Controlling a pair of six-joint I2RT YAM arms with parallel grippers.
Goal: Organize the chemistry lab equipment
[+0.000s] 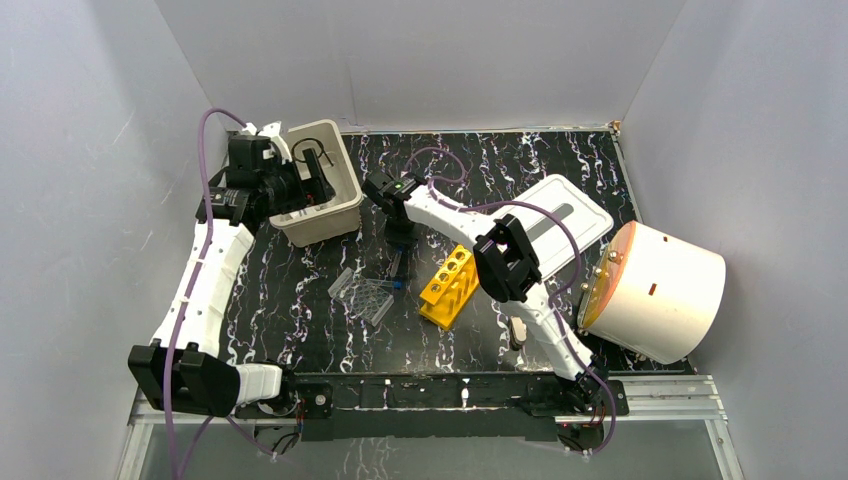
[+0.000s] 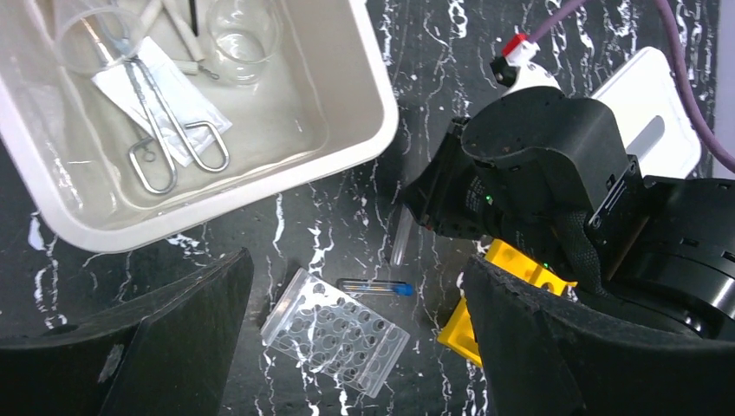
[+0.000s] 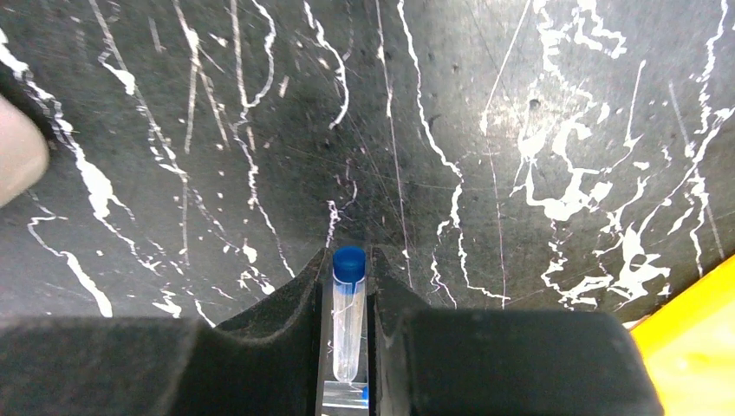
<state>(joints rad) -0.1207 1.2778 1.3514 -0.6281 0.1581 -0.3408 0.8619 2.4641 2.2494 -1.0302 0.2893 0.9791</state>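
From above, the surface [image 1: 300, 330] was a black slab veined with white, like marble, closed in by plain pale walls. At the far left stood a smooth beige bin [image 1: 325, 228] with rounded corners, and the left claw [image 1: 315, 170] hung over its open top. The right claw [image 1: 399, 262] pointed down at the middle of the surface, between a clear ridged tray [image 1: 362, 298] on its left and a blocky yellow rack [image 1: 448, 285] with round holes on its right. The right arm crossed over a flat white lid [image 1: 590, 215]. A big white cylinder [image 1: 670, 295] with an orange face lay at the right edge.

Through the left wrist camera, the left claw's broad black fingers [image 2: 165, 347] stood wide apart with nothing between them. Inside the bin lay looped metal tongs [image 2: 169, 139] on a white packet, with a glass beaker [image 2: 244, 35] beside them. Outside the bin, a loose tube [image 2: 373, 286] with a blue cap lay on the surface just beside the dimpled tray. The right arm's black wrist hid most of the rack.

Through the right wrist camera, the right claw was closed snugly on a slim clear blue-capped tube [image 3: 348, 312], with the cap level with the fingertips. The scratched surface filled the view behind it, and a corner of the yellow rack showed at the lower right.
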